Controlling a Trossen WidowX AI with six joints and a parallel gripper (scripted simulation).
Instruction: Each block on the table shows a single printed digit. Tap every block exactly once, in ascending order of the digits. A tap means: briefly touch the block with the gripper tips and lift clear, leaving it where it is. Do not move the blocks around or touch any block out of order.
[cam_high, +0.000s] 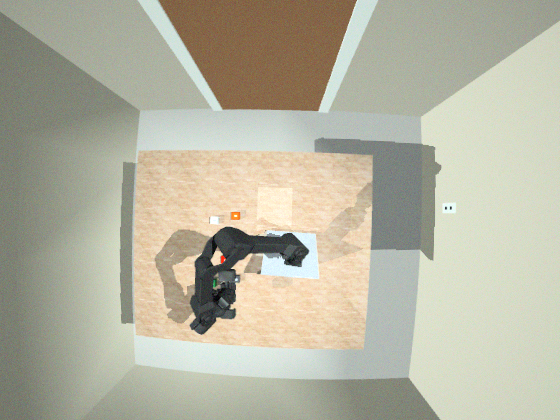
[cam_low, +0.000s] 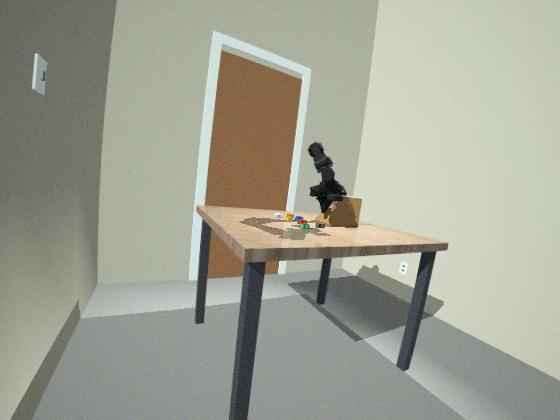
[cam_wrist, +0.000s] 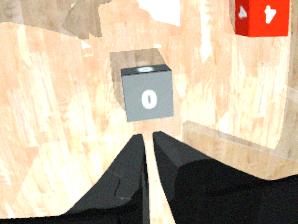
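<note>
Seen from above, the light wooden table top (cam_high: 310, 320) carries the black jointed robot arm (cam_high: 235, 250), which bends from its base on a pale blue square mat (cam_high: 305, 267) toward the lower left. A small white block (cam_high: 216, 219) and a small orange block (cam_high: 235, 215) lie just beside each other — apart from the arm. A small red block (cam_high: 222, 259) shows partly beside the arm.

A brown door (cam_low: 252, 160) in a white frame stands behind the wooden table (cam_low: 350, 240), with a wall outlet (cam_low: 403, 268) low nearby.
</note>
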